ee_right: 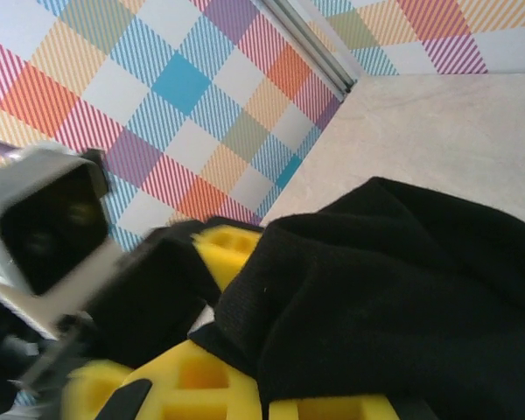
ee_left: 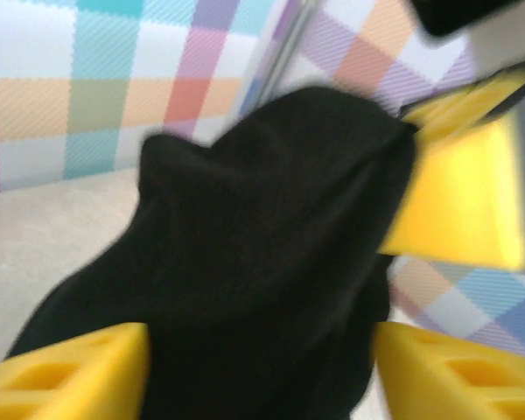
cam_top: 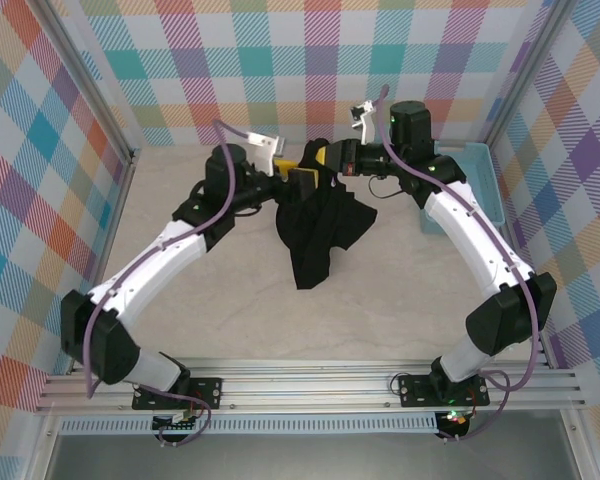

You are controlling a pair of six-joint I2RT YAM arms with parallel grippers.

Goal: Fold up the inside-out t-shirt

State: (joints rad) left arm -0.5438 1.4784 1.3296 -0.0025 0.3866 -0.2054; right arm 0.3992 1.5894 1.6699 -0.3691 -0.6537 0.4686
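The inside-out t-shirt (cam_top: 317, 228) hangs as a bunched black mass over the middle of the table (cam_top: 230, 320). It is gathered at its top between the two arms and trails down to a narrow point toward the near side (whether that tip touches the tabletop cannot be told from above). The right gripper (cam_top: 327, 157) has its yellow fingers pressed together on a fold at the shirt's upper edge, and the left wrist view shows that pinch at the cloth's top right corner. The left gripper (cam_top: 300, 175) sits just beside it, facing it. Its own yellow fingers (ee_left: 70, 372) stand spread wide, with black cloth lying in the gap between them rather than clamped, as far as the blurred view shows. A light-blue basket (cam_top: 477, 185) stands at the table's right edge, behind the right arm and well apart from the shirt. Pastel checked walls (cam_top: 280, 60) close the table in on three sides.
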